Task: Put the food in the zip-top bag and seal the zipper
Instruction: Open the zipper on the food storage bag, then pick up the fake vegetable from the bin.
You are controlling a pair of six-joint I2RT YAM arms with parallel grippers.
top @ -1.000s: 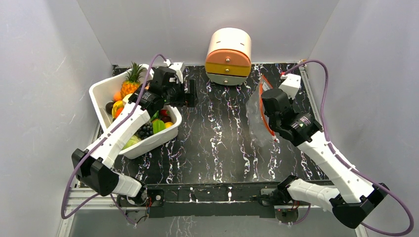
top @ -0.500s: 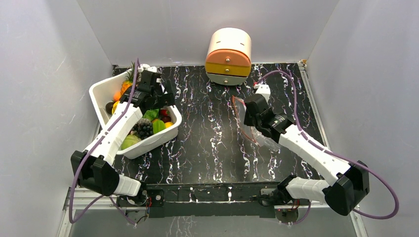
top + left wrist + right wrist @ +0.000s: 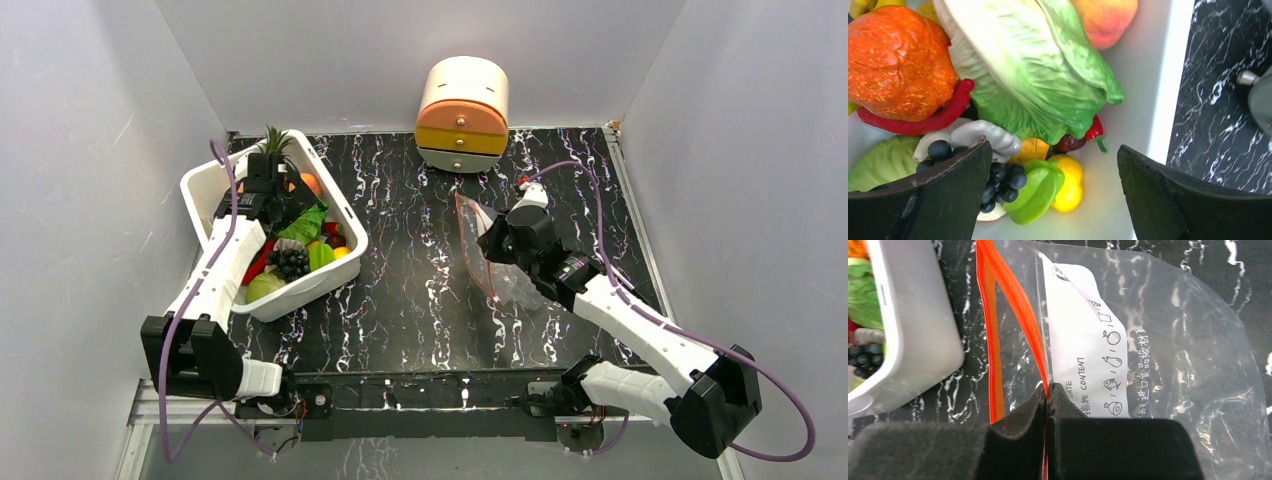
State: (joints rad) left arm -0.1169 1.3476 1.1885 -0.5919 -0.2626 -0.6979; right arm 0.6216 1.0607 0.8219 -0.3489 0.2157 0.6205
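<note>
The food lies in the white tub point(image 3: 340, 265). In the left wrist view a pale green-and-white cabbage point(image 3: 1033, 65) lies on a slim red chilli point(image 3: 923, 120), beside a round orange fruit point(image 3: 898, 60) and a peach point(image 3: 1105, 17). My left gripper point(image 3: 1053, 150) hangs open and empty just above them, over the tub point(image 3: 275, 210). The clear zip-top bag point(image 3: 1158, 340) hangs over the black table at centre right point(image 3: 520, 285). My right gripper point(image 3: 1048, 390) is shut on its red-orange zipper point(image 3: 1013, 305), holding the mouth edge up point(image 3: 487, 240).
The tub also holds grapes point(image 3: 998, 180), a green starfruit point(image 3: 1035, 192), a yellow fruit point(image 3: 1070, 187) and a pineapple point(image 3: 272, 145). An orange-and-cream drawer unit point(image 3: 462, 100) stands at the back. The tub's wall point(image 3: 913, 315) is close to the bag's mouth.
My left gripper has swung left from beyond the tub's right edge to over the food. My right gripper has carried the bag left and nearer, toward the table's middle.
</note>
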